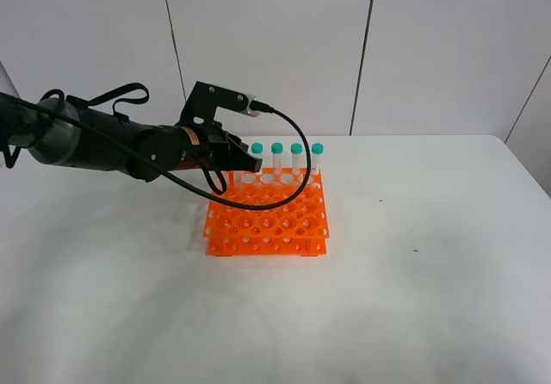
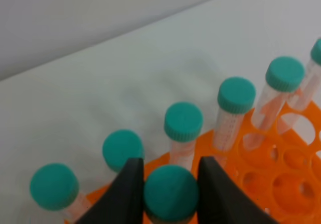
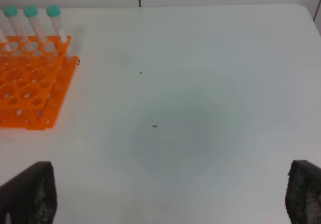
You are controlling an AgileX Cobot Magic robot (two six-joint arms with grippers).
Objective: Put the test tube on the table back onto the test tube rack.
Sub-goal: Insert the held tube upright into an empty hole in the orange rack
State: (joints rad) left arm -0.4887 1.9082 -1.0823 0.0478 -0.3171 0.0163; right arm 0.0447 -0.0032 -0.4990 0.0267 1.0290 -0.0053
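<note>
We see the bench carrying the test tube rack. The left end effector pinches the test tube by its cap, over the rack's rear row. The right end effector is spread wide.

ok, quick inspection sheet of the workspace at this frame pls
Surface: white table, a few tiny dark specks.
Job's things: orange test tube rack; capped tubes standing along its back row; one test tube between the left gripper's fingers, at the rack.
Clutter: nothing seen.
Grippers: left gripper shut on the teal cap; right gripper open, clear of the rack.
Cables: black cable loops over the rack's back corner.
Surroundings: plain white wall panels.
</note>
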